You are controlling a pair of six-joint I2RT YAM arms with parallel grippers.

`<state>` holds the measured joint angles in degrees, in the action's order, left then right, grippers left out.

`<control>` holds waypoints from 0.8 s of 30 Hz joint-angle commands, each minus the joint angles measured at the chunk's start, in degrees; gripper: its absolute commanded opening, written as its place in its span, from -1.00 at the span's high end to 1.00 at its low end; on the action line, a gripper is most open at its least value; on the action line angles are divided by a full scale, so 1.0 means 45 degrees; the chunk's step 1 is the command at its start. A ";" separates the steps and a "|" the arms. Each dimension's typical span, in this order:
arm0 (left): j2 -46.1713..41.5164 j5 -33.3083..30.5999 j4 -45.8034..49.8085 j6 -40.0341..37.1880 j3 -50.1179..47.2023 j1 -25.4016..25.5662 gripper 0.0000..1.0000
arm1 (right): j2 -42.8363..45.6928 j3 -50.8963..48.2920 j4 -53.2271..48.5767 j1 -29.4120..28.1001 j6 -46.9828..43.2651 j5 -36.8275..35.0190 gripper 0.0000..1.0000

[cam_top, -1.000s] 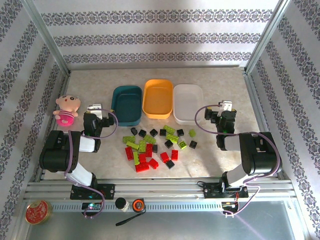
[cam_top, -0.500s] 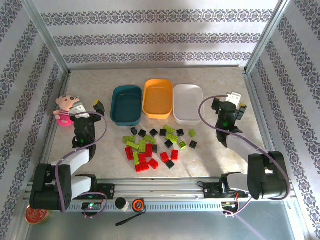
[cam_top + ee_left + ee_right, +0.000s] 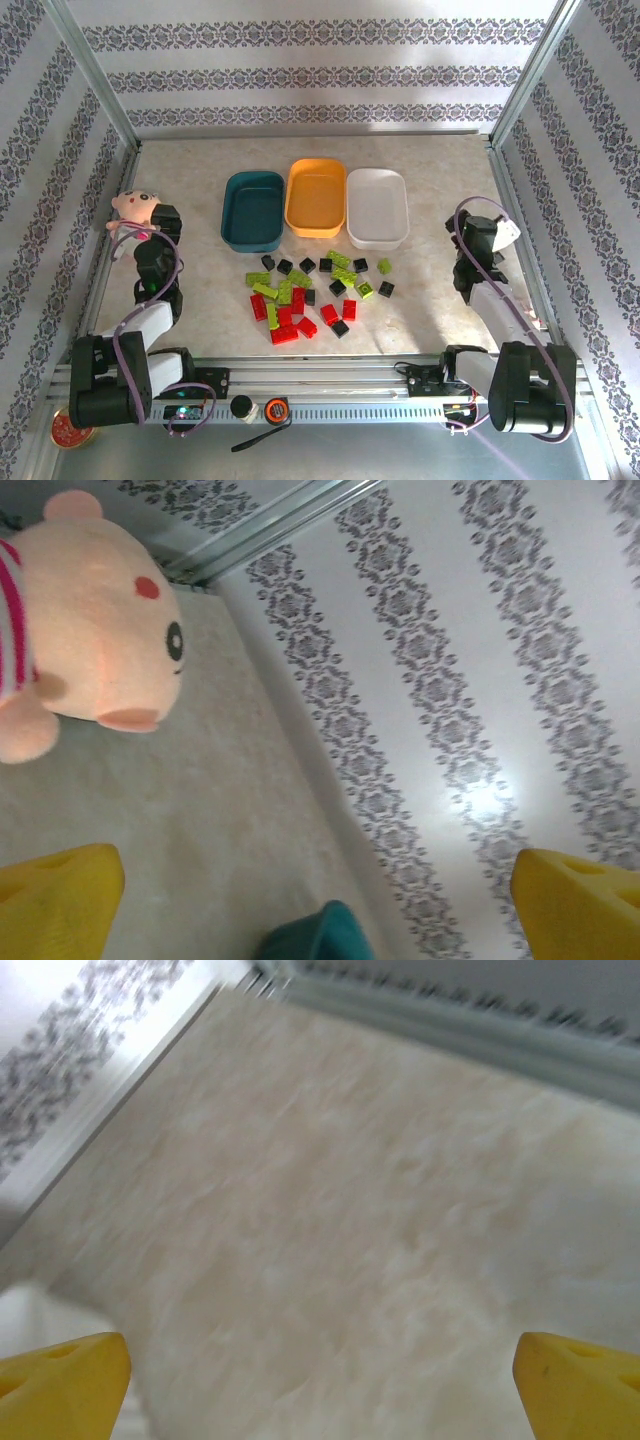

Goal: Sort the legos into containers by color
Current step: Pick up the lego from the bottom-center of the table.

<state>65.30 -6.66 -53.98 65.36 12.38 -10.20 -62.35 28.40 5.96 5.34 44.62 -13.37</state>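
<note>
Both arms sit at the outer sides of the bench (image 3: 430,310), with no brick picked yet.

Left gripper (image 3: 163,222): open and holding nothing. In the left wrist view its yellow fingertips (image 3: 55,900) stand wide apart. That camera looks at the pink doll (image 3: 85,645) and the patterned wall, with a corner of the teal tray (image 3: 318,935) at the lower edge.

Right gripper (image 3: 480,232): also open and empty. Its wrist view is blurred and gives bare bench between the tips.

The legos (image 3: 315,295) lie in one loose pile at mid-bench, between the two arms and well apart from both grippers. The pile runs mostly left to right. Red bricks cluster at its near-left part, lime ones run across the middle, and black ones are scattered through (single bricks lie at mixed angles, too small to read each one).

The teal tray, orange tray (image 3: 316,195) and white tray (image 3: 378,205) stand in a row just behind the pile. All three hold nothing, so sorting has not begun.

Key relation: the pile lies to the right of the left gripper and to the left of the right one, at roughly equal reach. My judgement is that the left arm suits the red cluster. Either gripper must turn inward and down first.
</note>
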 commanded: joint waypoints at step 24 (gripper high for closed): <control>-0.5947 0.2225 1.1064 -0.2934 0.3723 0.1424 -0.99 | -0.1546 0.2687 -0.9515 -0.7195 -0.1208 0.2009 -0.82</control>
<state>39.70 8.60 -16.93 57.10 27.99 -4.29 -67.18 37.98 -30.96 -25.19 40.07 -1.67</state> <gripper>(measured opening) 0.993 0.918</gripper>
